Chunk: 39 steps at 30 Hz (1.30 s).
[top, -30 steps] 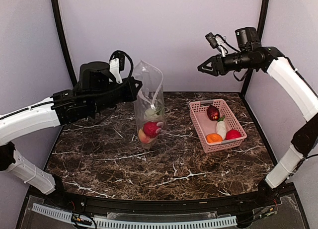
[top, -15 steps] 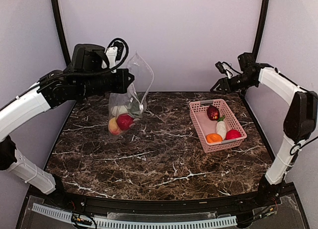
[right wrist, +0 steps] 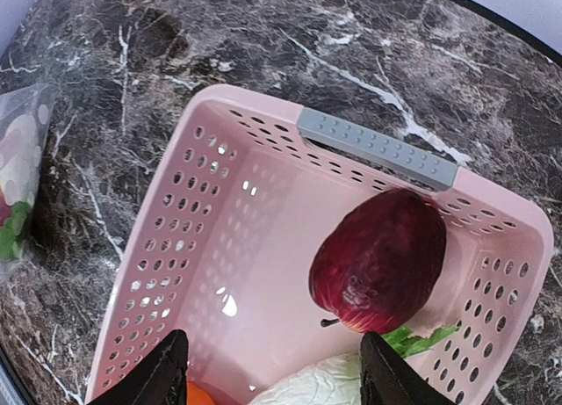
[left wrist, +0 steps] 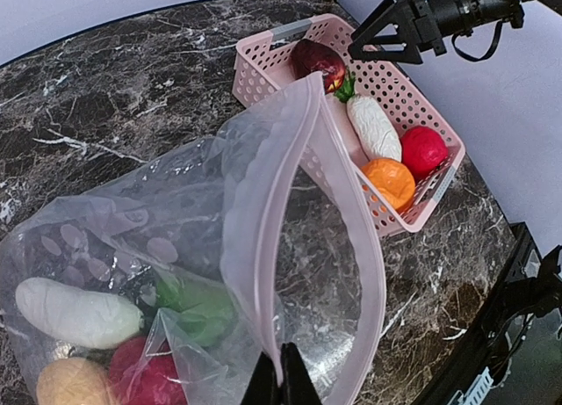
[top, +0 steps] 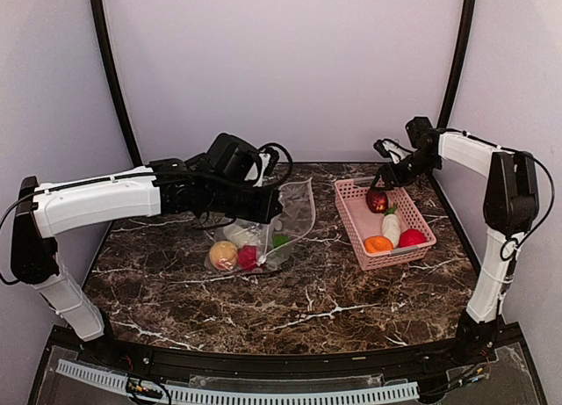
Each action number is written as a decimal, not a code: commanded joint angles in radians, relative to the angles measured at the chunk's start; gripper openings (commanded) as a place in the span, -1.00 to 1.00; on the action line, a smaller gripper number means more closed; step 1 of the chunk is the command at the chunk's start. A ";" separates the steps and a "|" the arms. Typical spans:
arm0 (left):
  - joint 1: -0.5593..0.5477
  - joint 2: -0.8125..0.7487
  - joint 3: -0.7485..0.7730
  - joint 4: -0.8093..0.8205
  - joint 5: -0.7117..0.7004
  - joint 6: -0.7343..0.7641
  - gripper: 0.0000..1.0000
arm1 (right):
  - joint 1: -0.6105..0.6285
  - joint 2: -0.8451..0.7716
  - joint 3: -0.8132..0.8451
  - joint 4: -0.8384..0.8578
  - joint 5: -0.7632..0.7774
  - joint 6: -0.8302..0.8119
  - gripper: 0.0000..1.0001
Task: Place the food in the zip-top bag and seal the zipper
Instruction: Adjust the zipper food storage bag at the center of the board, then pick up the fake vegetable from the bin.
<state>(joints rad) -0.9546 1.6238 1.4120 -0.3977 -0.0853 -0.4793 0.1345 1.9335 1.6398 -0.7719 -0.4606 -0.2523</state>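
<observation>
My left gripper [top: 272,213] is shut on the pinkish zipper strip [left wrist: 263,247] of the clear zip-top bag [top: 297,213], which lies slumped on the table with its mouth open. Inside the bag are a white piece [left wrist: 75,313], a tan one [top: 223,255], a red one [top: 248,256] and a green bit [left wrist: 198,304]. My right gripper [top: 385,163] is open and empty just above the far end of the pink basket [top: 351,220]. The basket holds a maroon fruit [right wrist: 379,260], a white oblong [top: 391,228], an orange one [top: 378,244] and a red one [top: 412,238].
The basket has a grey handle [right wrist: 378,148] at its far end. The marble table runs to a black front edge [top: 281,357]. Purple walls with black posts stand close behind and to the sides.
My left arm has brought the bag down from mid-air to the table and moved right. My right gripper has dropped lower and sits over the basket's far end.
</observation>
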 commanded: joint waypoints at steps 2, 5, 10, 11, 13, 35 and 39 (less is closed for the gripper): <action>-0.001 -0.061 -0.043 0.109 0.026 -0.045 -0.99 | -0.003 0.037 0.005 0.056 0.093 0.004 0.31; -0.001 -0.081 -0.079 0.144 0.002 -0.066 -0.98 | -0.003 0.065 0.013 0.058 0.115 0.005 0.33; -0.001 -0.130 -0.160 0.223 -0.023 -0.101 -0.98 | -0.003 0.117 0.037 0.045 0.129 0.009 0.35; -0.001 -0.133 -0.162 0.223 -0.025 -0.102 -0.98 | -0.003 0.128 0.042 0.043 0.132 0.013 0.35; -0.001 -0.135 -0.163 0.215 -0.019 -0.102 -0.98 | -0.003 0.147 0.059 0.036 0.136 0.016 0.36; -0.002 -0.161 -0.212 0.243 -0.008 -0.129 -0.98 | 0.011 0.281 0.143 0.015 0.095 0.029 0.42; -0.001 -0.158 -0.212 0.248 -0.005 -0.133 -0.99 | 0.011 0.262 0.124 0.018 0.080 0.030 0.31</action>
<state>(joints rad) -0.9543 1.5013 1.2156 -0.1673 -0.0925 -0.6029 0.1375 2.1845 1.7676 -0.7490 -0.3634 -0.2253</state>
